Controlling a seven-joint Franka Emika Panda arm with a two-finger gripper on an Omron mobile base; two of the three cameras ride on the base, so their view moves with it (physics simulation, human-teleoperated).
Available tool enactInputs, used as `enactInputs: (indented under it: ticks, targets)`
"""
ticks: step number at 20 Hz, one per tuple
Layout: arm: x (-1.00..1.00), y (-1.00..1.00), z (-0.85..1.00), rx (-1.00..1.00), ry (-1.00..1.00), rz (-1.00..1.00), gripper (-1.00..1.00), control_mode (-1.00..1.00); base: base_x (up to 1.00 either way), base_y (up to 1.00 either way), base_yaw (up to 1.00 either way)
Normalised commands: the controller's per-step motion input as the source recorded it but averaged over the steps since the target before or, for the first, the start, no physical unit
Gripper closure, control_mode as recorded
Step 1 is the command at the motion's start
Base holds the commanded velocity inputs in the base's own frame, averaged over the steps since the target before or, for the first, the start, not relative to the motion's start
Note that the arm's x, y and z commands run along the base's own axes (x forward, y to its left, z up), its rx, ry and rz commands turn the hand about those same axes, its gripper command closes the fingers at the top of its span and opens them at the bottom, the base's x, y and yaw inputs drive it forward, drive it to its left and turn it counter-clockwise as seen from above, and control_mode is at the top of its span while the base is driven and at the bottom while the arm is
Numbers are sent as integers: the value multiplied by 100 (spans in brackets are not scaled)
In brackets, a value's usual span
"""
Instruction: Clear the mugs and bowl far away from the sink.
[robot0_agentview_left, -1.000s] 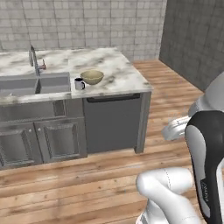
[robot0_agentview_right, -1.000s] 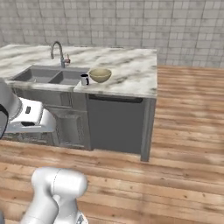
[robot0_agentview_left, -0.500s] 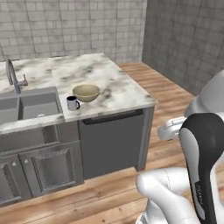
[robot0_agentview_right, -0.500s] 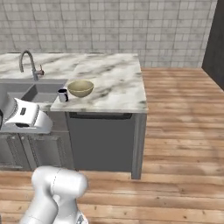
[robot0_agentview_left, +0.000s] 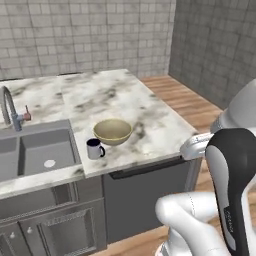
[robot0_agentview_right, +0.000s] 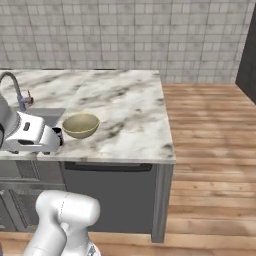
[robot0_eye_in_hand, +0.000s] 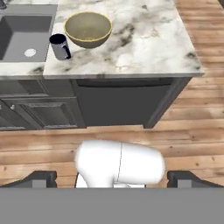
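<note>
- Gripper (robot0_eye_in_hand: 112, 178) hangs over the wooden floor (robot0_eye_in_hand: 183, 127) in front of the cabinets, its two dark fingertips (robot0_eye_in_hand: 39, 178) spread as wide as they go, with nothing between them.
- Nearest across the floor in the hand view stands the dark dishwasher front (robot0_eye_in_hand: 120, 103) under the counter's front edge, with grey cabinet doors (robot0_eye_in_hand: 39, 113) beside it below the sink.
- One mug (robot0_agentview_left: 93, 148) stands near the counter's front edge, right at the sink's rim, handle toward the front; the right base view shows just a sliver of it (robot0_agentview_right: 57, 133) behind the white arm.
- One bowl (robot0_agentview_left: 113, 131) sits just behind and beside the mug, close but apart, tan and empty (robot0_eye_in_hand: 88, 29).
- Sink (robot0_agentview_left: 35, 150) is set into the counter beside the mug; one basin with a round drain shows in the hand view (robot0_eye_in_hand: 26, 37).
- Tap (robot0_agentview_left: 10, 111) rises at the sink's back edge, red-marked lever beside it.
- Marble counter (robot0_agentview_left: 150, 115) runs bare from the bowl to its far corners.
- Tiled wall (robot0_agentview_right: 125, 35) closes the back.
</note>
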Motion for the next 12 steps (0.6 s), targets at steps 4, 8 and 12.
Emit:
enactInputs:
  ticks: [4,8,12]
  targets:
    - [0,0,0,0,0,0,-100,100,100,12,0]
    - [0,0,0,0,0,0,-100,100,100,1,4]
    - [0,0,0,0,0,0,-100,100,100,0,2]
